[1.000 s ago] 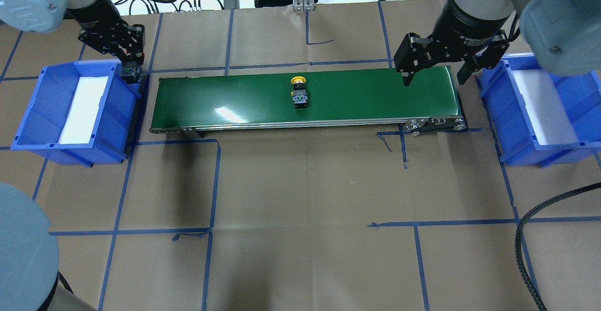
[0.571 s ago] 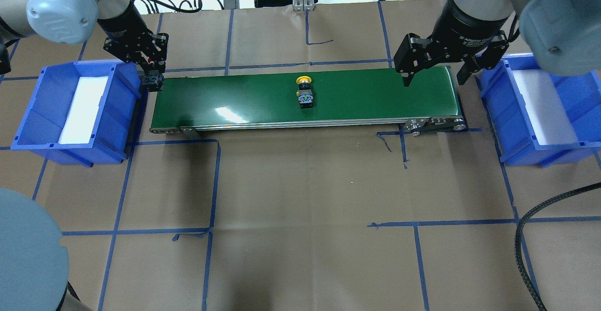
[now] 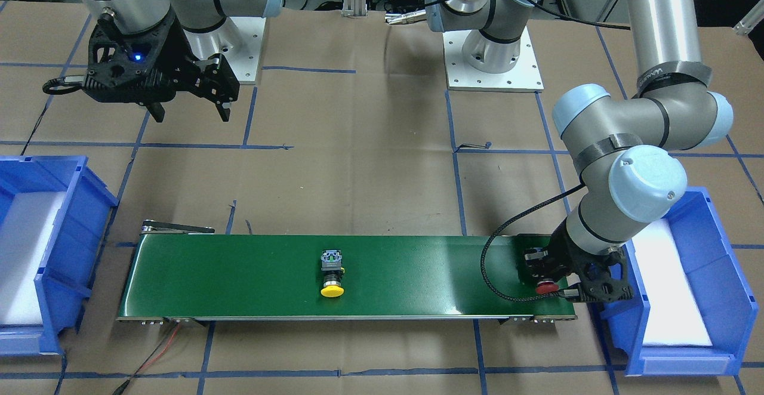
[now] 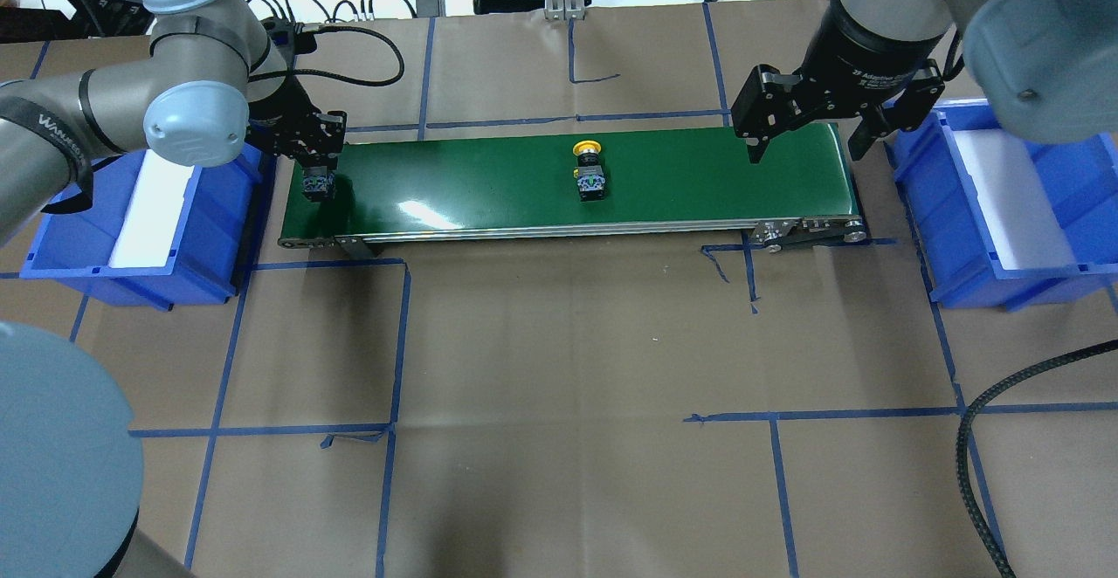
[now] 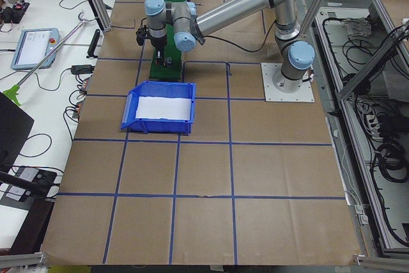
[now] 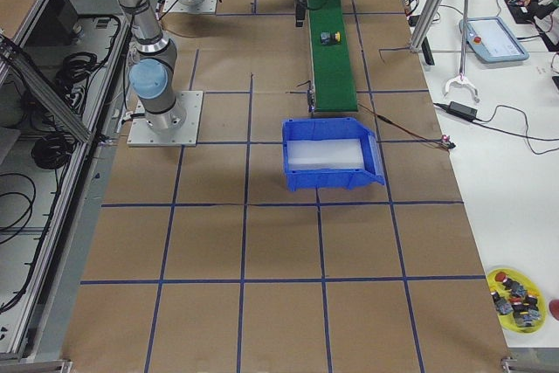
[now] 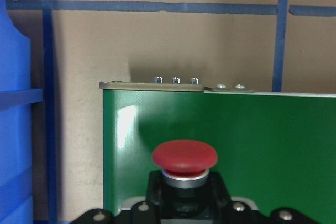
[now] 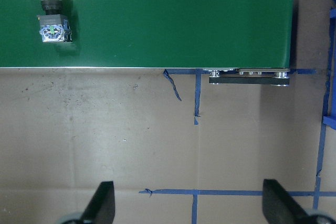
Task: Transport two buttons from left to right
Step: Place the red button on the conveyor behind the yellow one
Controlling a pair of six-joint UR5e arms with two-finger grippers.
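Note:
My left gripper (image 4: 316, 178) is shut on the red button (image 7: 185, 157), holding it low over the left end of the green conveyor belt (image 4: 699, 176). In the front-facing view the red cap (image 3: 544, 288) shows between the fingers. I cannot tell whether the button touches the belt. The yellow button (image 4: 590, 172) lies on its side near the belt's middle, cap pointing away from the robot. It also shows in the right wrist view (image 8: 51, 17) and the front-facing view (image 3: 332, 275). My right gripper (image 4: 808, 148) is open and empty, hovering above the table on my side of the belt, near its right end.
A blue bin (image 4: 87, 211) with a white liner stands off the belt's left end. Another blue bin (image 4: 961, 211) stands off its right end. A black cable (image 4: 1004, 403) hangs in the air at the near right. Blue tape lines cross the brown table cover.
My left gripper has moved right from the left bin's edge to over the belt's left end, carrying the red button. The yellow button has travelled rightward along the belt. The right gripper has stayed still.

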